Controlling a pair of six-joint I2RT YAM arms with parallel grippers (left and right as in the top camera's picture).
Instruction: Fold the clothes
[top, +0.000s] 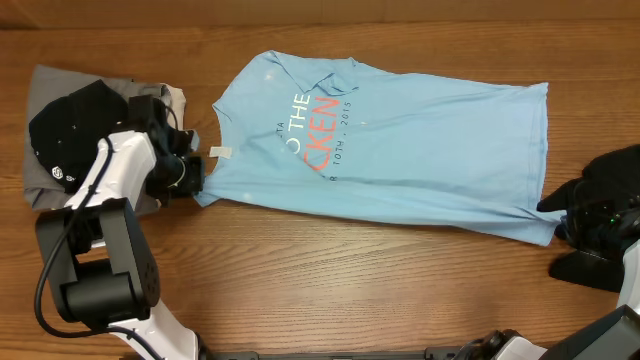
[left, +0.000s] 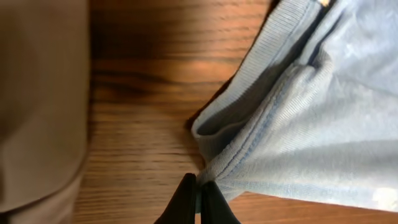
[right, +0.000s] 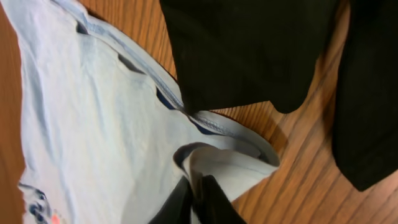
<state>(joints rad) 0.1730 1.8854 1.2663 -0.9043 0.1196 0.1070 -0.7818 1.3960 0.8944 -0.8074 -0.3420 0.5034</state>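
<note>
A light-blue T-shirt (top: 400, 150) with blue and red print lies folded lengthwise across the table, collar end to the left. My left gripper (top: 193, 172) is shut on its left edge near the collar; the left wrist view shows the fingertips (left: 199, 186) pinching the blue fabric (left: 311, 137). My right gripper (top: 562, 222) is shut on the shirt's hem corner at the right; the right wrist view shows the fingers (right: 199, 186) pinching a fold of the blue cloth (right: 99, 124).
A stack of grey and beige garments (top: 60, 90) with a black one (top: 70, 125) on top lies at the far left, behind my left arm. A black garment (top: 615, 170) lies at the right edge; it also shows in the right wrist view (right: 249, 50).
</note>
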